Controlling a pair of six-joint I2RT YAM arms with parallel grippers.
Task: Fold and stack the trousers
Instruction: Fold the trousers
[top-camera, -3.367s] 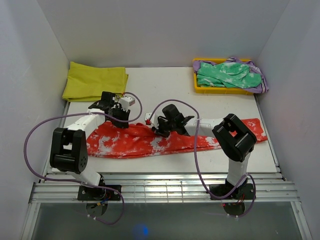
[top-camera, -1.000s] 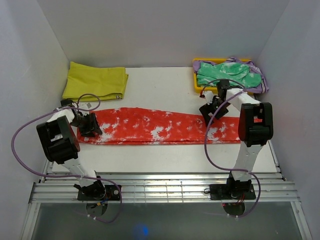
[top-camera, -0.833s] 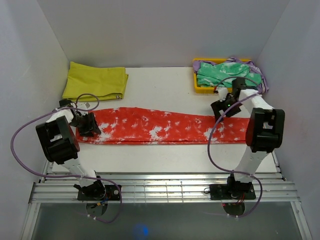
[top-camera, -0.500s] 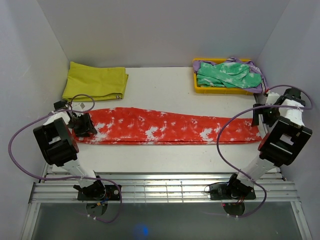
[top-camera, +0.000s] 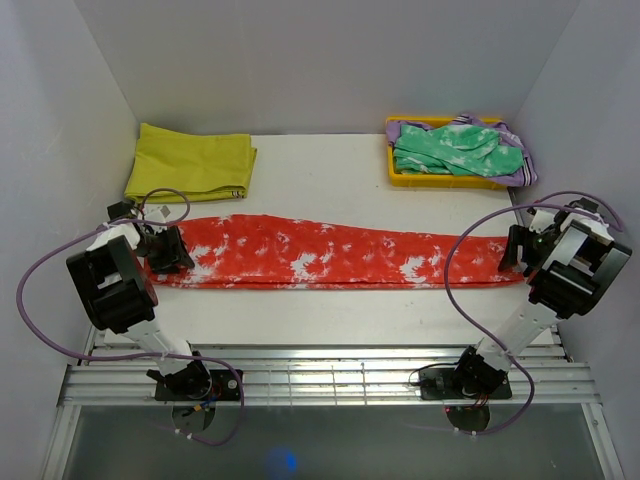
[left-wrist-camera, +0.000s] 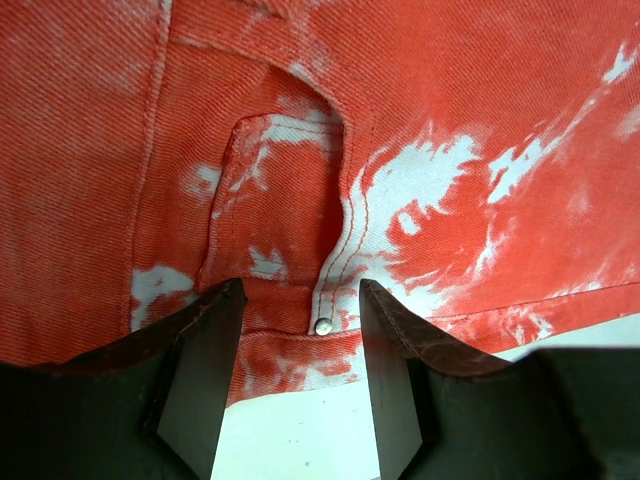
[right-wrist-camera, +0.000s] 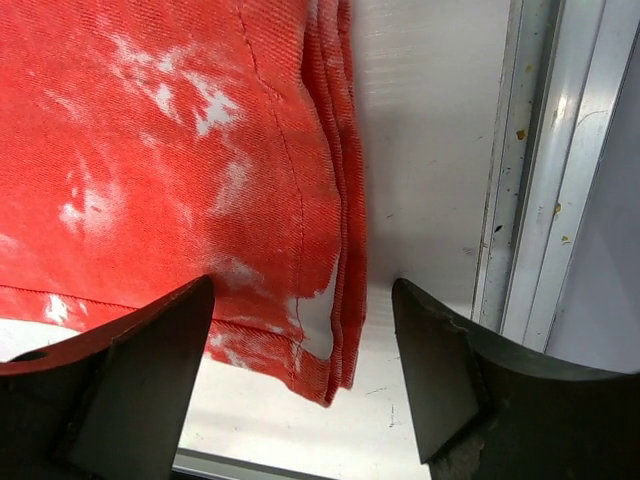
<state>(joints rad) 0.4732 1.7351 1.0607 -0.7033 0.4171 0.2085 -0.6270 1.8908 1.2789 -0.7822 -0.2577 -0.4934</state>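
Where the two arms are bolted to the slatted metal rail (top-camera: 330, 378) at the near edge, the white table (top-camera: 330, 312) begins, and a strip of it shows between that rail and the trousers (top-camera: 330, 252). The trousers lie flat in one long red-orange band with white blotches, stretched left to right across the middle of the table, with the waist at the left and the leg ends at the right.

The left gripper (top-camera: 172, 250) sits low over the waist end. In its wrist view the two dark fingers (left-wrist-camera: 205, 370) stand moderately apart with nothing clamped between them. A curved pocket opening (left-wrist-camera: 290, 170) and a small metal rivet (left-wrist-camera: 323, 326) show in the gap. Whether the tips touch the fabric cannot be told.

The right gripper (top-camera: 515, 247) is at the leg ends, close to the table's right side. Its fingers (right-wrist-camera: 150, 370) are spread wide and hold nothing. The hem corner (right-wrist-camera: 325, 345), several layers thick, lies under the gap, with a metal edge strip (right-wrist-camera: 540, 170) just beyond.

Farther back, a folded yellow cloth (top-camera: 190, 163) lies in the left corner, just behind the waist end of the trousers. In the far right corner a yellow tray (top-camera: 440, 181) holds a green mottled garment (top-camera: 455, 148), with purple cloth (top-camera: 526, 172) spilling over its right end.
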